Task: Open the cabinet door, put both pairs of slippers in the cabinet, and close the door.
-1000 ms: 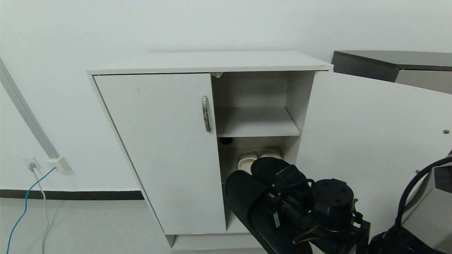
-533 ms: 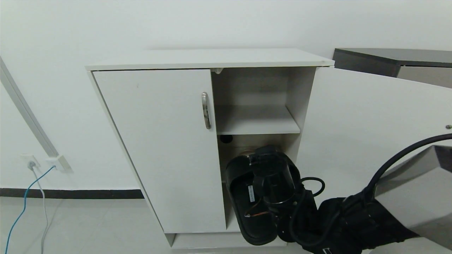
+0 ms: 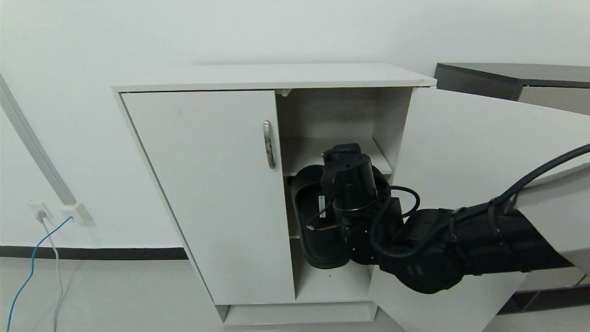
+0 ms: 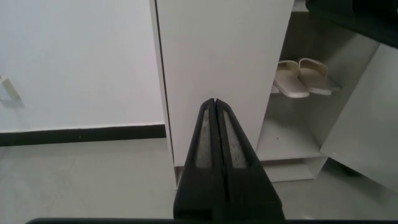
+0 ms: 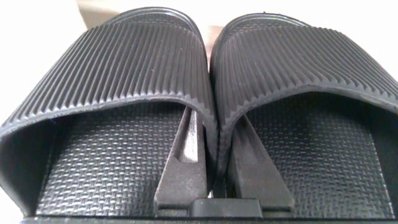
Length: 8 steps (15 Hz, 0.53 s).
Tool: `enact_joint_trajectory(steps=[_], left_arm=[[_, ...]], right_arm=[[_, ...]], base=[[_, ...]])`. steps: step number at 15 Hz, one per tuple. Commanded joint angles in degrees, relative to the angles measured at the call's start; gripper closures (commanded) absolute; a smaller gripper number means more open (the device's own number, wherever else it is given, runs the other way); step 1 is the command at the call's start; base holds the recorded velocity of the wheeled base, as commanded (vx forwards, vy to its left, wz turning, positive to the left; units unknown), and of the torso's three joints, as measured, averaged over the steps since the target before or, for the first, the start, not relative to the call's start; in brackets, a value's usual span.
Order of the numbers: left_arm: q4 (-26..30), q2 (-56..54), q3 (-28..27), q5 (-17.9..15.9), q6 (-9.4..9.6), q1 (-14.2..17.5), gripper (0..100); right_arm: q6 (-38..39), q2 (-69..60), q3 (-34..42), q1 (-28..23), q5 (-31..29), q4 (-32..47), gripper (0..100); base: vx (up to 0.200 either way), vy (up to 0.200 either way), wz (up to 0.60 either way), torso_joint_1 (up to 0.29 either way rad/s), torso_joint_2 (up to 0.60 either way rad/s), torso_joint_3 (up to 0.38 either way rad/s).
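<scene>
The white cabinet (image 3: 272, 76) has its left door (image 3: 207, 193) closed and its right door (image 3: 470, 152) swung wide open. My right gripper (image 5: 214, 158) is shut on the pair of black slippers (image 5: 205, 81), pinching their two inner side walls together. In the head view the black slippers (image 3: 315, 221) hang upright in the open right half, just below the middle shelf (image 3: 302, 161). A beige pair of slippers (image 4: 300, 76) lies on a lower shelf inside. My left gripper (image 4: 214, 106) is shut on nothing, low in front of the closed door.
A metal handle (image 3: 268, 144) is on the closed door. A wall socket with a blue cable (image 3: 44, 214) sits at the left near the floor. A dark counter (image 3: 511, 76) stands behind the open door. Bare floor (image 3: 92, 295) lies left of the cabinet.
My right arm has lifted the black slippers up and forward from in front of the cabinet into its open right half. They now hide the beige pair in the head view.
</scene>
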Motion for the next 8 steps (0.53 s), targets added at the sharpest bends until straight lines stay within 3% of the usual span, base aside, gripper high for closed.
enact_joint_trajectory(steps=[1,5,8], left_arm=[[0.0,0.07,0.01,0.0,-0.02,0.04,100],[0.0,0.07,0.01,0.0,-0.2,0.13,100],[0.0,0.07,0.01,0.0,-0.11,0.13,100]], right_arm=[[-0.1,0.62,-1.54,-0.86,0.11,0.36,100],[-0.1,0.7,-1.89,-1.48,0.11,1.59,100],[-0.1,0.7,-1.89,-1.57,0.11,1.59,100]], base=[[0.0,0.0,0.0,0.0,0.0,0.0],[0.0,0.0,0.0,0.0,0.0,0.0],[0.2,0.0,0.0,0.002,0.01,0.004]])
